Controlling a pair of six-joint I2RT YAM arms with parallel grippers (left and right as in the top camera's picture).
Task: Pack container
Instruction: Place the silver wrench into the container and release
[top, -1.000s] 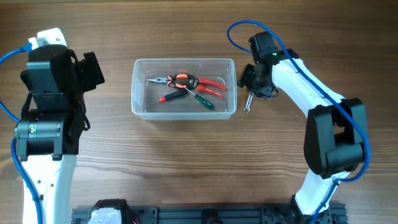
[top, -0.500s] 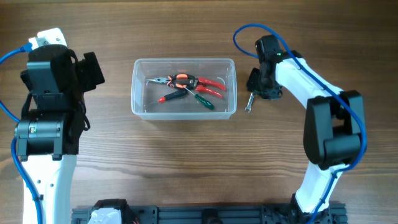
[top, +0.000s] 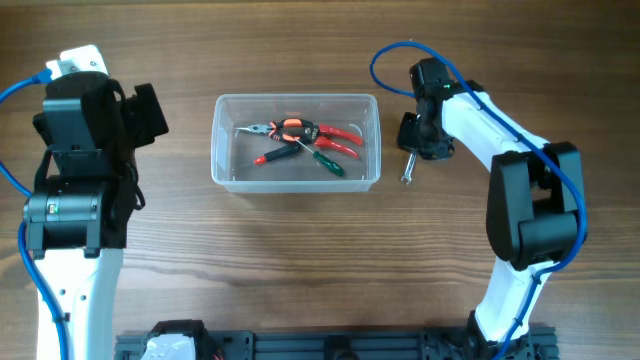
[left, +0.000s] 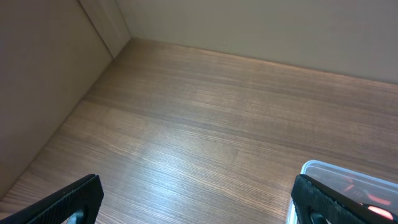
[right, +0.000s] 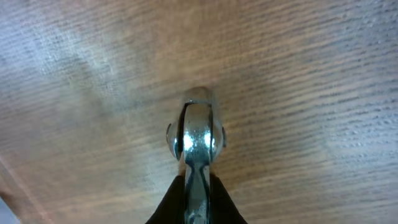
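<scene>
**Getting the metal tool over the rim**

The right gripper (top: 417, 140) is clamped on a small shiny metal tool (right: 196, 138). The tool hangs below its fingers, just beside the right wall of the clear plastic rectangular container (top: 215, 150), which sits mid-way across the wooden table (top: 300, 260). To do this step well, the arm should probably lift until the tool's tip clears the thick rim. It can then travel left over the tub and let go low above a bare patch, away from the red-handled pliers (top: 300, 130) and the green-handled screwdriver (top: 328, 164). The left gripper (left: 196, 198) hangs well apart, its fingers spread wide.
</scene>
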